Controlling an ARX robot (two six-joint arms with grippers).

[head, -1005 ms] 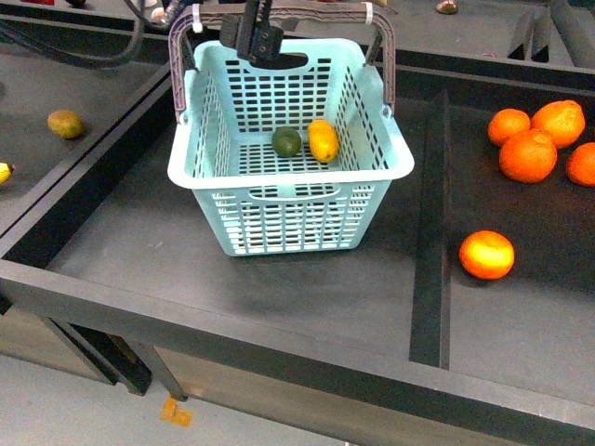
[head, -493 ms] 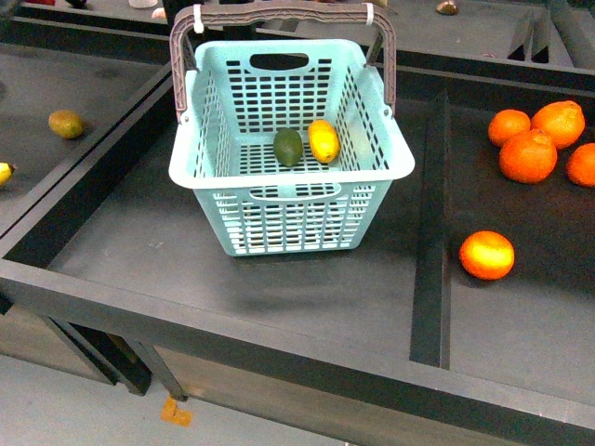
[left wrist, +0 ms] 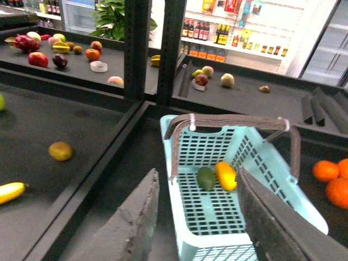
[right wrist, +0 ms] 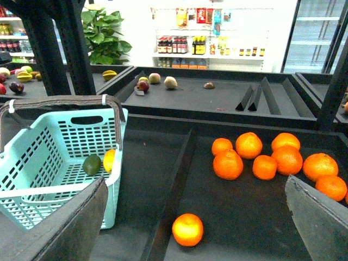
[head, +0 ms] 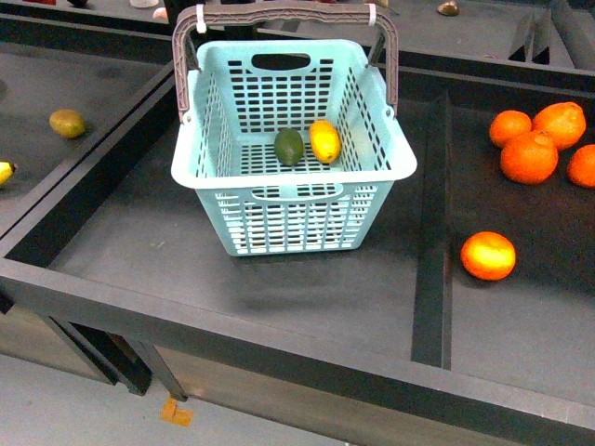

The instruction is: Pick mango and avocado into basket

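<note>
1. Left end effector (left wrist: 198,217): my jaws stand wide apart with nothing between them, raised above the near side of the basket (head: 381,172). Right end effector (right wrist: 196,228): also spread apart and empty, raised over the tabletop (head: 279,279) to the right of the basket.
2. Task items: the mango (head: 323,141) and the avocado (head: 289,147) both lie on the basket floor, just beside each other, avocado to the left. I judge the placement complete.
3. Risk, handles: the swing handles (head: 279,14) stand upright over the far rim. A low pass by either arm could snag them and drag or tip the basket.
4. Risk, rolling: both fruits are rounded and rest loose; any knock to the basket wall would likely shift them.
5. Risk, strays: the lone orange (head: 488,255) lies well apart from the basket; a careless sweep of my right arm could roll it.
6. Writing: bottles stand on the background shelves in both wrist views, but no label or brand is legible.
</note>
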